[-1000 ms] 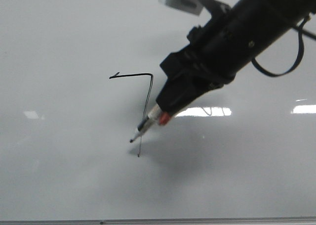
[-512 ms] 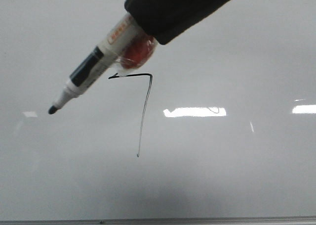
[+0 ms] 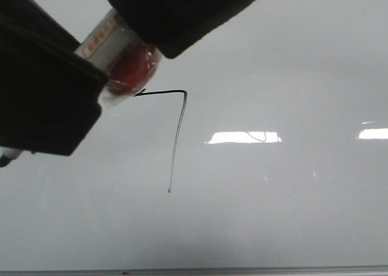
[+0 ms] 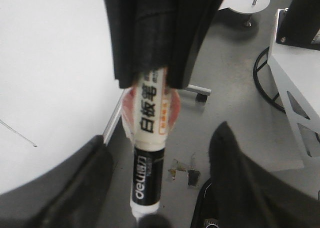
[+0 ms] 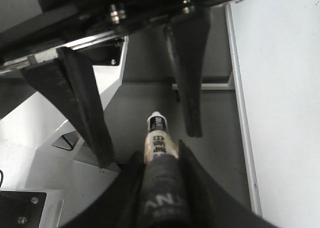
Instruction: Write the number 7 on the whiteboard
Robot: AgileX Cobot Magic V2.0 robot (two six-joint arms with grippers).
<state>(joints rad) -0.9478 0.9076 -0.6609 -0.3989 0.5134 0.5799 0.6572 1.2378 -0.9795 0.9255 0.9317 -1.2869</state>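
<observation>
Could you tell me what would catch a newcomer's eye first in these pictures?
The thin black number 7 stands out, drawn left of centre on the glossy whiteboard. Up close to the front camera, by the 7's top stroke, the right end effector is shut on a white-and-black marker. The open left end effector has its fingers on either side of that marker's tip end.

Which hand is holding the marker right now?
The right hand, shut on the marker; the left hand is open, fingers either side of it.
</observation>
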